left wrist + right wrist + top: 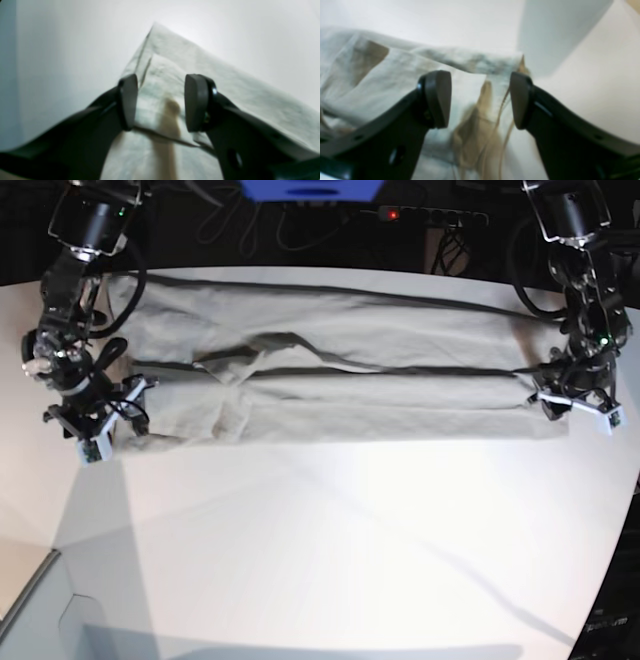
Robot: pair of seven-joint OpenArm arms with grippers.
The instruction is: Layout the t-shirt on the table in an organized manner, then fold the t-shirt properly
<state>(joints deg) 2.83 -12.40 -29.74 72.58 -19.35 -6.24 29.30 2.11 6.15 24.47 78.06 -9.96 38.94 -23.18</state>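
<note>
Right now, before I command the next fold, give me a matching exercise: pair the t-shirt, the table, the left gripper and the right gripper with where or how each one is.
Column one:
1. t-shirt
2. table
3. left gripper
4. right gripper

Column two:
A. jaws apart at the shirt's end on the base view's left
B. bare white surface toward the camera
C. folded into a long band across the far part of the table
D. jaws apart at the shirt's end on the base view's right

Pairs: 1-C, 2-B, 3-D, 4-A

From overhead we are viewing the whole table [330, 550]; both wrist cameras are peering close between their own fingers at opposite ends of the t-shirt [330, 370].
</note>
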